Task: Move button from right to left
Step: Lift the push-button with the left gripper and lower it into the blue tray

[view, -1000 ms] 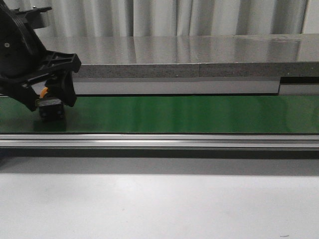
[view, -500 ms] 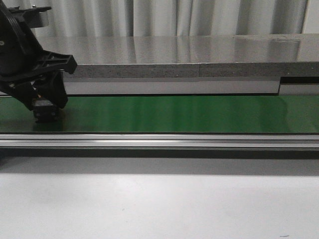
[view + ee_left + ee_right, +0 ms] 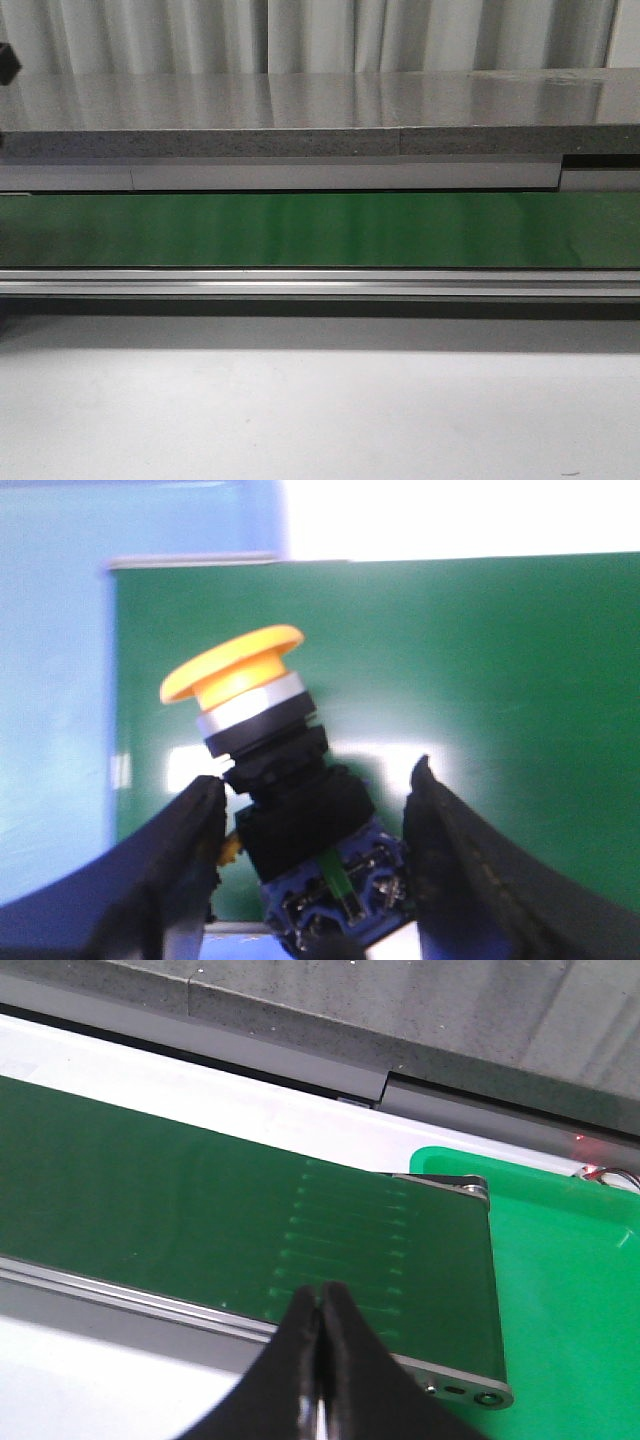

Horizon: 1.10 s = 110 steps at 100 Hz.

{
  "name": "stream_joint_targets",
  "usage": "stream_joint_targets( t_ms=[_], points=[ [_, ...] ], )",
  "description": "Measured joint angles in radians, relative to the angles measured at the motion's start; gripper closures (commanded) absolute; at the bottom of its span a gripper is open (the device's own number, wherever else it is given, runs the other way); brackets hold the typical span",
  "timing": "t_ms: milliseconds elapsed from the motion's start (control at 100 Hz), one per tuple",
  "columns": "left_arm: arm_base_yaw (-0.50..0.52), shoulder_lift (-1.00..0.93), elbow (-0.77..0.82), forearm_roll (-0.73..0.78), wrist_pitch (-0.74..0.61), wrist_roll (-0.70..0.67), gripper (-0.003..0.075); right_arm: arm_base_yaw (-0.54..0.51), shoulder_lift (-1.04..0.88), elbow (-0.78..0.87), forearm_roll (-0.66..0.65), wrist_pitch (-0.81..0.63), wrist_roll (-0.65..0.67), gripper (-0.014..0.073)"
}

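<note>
The front view shows a long green conveyor belt (image 3: 320, 228) running across the frame, with a silver rail (image 3: 320, 283) along its near edge and a grey stone-like ledge (image 3: 300, 142) behind it. A pale table (image 3: 320, 410) fills the foreground. No tool and no button appear on the belt in this view; only a small dark sliver sits at the far left edge of the frame, too little to identify.

In the left wrist view, the left tool (image 3: 315, 865) has the button (image 3: 275, 780) between its two black fingers (image 3: 150, 880). The button's yellow-orange mushroom cap (image 3: 232, 665) is tilted, sitting above a silver collar and a black body, with a blue contact block (image 3: 345, 895) at its base. One finger touches the side of the black body; the other stands just beside it, with a narrow gap of green belt showing between them, so whether the button is firmly clamped or just released cannot be told. The button is over the green belt near the belt's end, where a pale blue surface (image 3: 50, 680) begins.

In the right wrist view, the right tool (image 3: 320, 1345) has its two black fingertips pressed together with nothing between them. It hangs over the near edge of the belt, close to the belt's end roller (image 3: 460, 1188), beside a bright green tray (image 3: 560, 1260).
</note>
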Motion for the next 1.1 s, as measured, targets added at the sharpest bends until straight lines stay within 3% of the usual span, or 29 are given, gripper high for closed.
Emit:
stream_joint_targets(
  t_ms=[420, 1100],
  points=[
    [0.237, 0.0, 0.0, 0.026, -0.046, 0.141, 0.0496, 0.0, 0.0, 0.0, 0.0, 0.0, 0.0, 0.0662],
    [0.3, 0.228, 0.0, 0.079, -0.217, 0.198, 0.0496, 0.0, 0.0, 0.0, 0.0, 0.0, 0.0, 0.0662]
  ],
)
